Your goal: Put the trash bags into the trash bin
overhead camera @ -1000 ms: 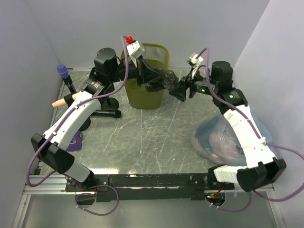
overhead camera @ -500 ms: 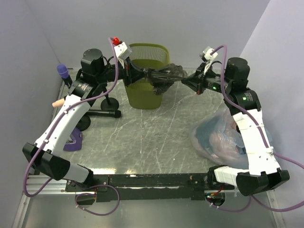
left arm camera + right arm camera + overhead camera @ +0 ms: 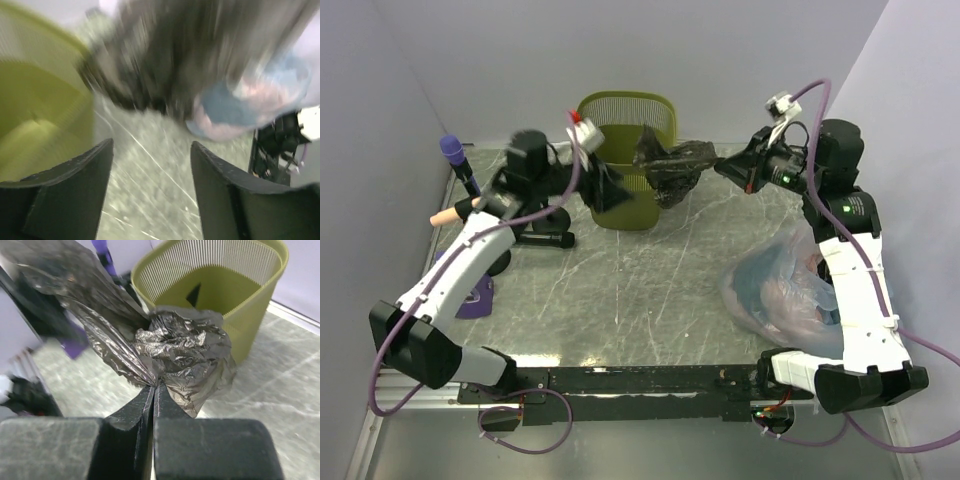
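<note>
Close-up, right tool (image 3: 152,388) pinching trash bags (image 3: 182,352), overhead, bags beside trash bin (image 3: 620,103)

Robot lab cell: plain white partition walls (image 3: 400,60), grey marbled tabletop (image 3: 640,290), aluminium rail (image 3: 410,397), purple cables (image 3: 567,425).

The trash bag (image 3: 180,350) was thin, crinkled, glossy grey-black plastic film; the trash bin (image 3: 250,310), matt olive plastic with slatted walls; the table (image 3: 620,290), smooth, grey, marble-veined.
</note>
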Available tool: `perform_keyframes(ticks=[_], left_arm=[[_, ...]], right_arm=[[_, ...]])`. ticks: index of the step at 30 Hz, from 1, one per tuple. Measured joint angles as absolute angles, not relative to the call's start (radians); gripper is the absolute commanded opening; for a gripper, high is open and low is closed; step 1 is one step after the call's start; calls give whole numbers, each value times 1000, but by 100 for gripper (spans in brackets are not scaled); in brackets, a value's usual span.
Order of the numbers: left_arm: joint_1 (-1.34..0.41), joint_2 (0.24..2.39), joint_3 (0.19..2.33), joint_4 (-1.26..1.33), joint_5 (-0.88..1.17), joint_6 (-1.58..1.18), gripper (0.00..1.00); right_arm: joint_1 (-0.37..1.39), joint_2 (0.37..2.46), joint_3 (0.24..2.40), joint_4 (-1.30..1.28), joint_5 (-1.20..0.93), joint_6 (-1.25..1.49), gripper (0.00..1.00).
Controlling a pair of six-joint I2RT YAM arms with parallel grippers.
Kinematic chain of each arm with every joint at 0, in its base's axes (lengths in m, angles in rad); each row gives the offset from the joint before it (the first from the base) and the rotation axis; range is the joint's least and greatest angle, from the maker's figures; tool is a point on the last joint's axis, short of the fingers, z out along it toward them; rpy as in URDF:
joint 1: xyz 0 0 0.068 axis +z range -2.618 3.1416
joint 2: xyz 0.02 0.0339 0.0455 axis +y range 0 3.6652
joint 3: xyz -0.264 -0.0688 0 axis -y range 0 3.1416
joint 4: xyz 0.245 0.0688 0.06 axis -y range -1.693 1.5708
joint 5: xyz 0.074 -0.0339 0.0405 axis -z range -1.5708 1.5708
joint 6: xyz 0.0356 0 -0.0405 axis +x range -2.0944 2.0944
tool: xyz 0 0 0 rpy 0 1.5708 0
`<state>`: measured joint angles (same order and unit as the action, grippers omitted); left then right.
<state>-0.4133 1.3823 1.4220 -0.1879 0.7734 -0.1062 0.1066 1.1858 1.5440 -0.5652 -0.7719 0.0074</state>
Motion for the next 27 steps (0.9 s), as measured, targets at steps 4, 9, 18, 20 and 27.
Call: perform_keyframes(ticks=[4, 9, 18, 20, 27], left_arm=[[-493, 1361, 1222, -131, 709, -118, 79], [-548, 1387, 1158, -34, 645, -208, 80], [-569, 1470, 1311, 149, 712, -271, 80], [-574, 1485, 1331, 157, 738, -270, 79], [-579, 1569, 1432, 160, 805, -272, 56]], right_arm=[[84, 1211, 1585, -512, -813, 126, 0], [79, 1235, 1623, -468, -842, 206, 0], [77, 1235, 1622, -428, -844, 272, 0], [76, 1236, 1622, -414, -837, 279, 0], [50, 1246, 1622, -398, -833, 280, 0]])
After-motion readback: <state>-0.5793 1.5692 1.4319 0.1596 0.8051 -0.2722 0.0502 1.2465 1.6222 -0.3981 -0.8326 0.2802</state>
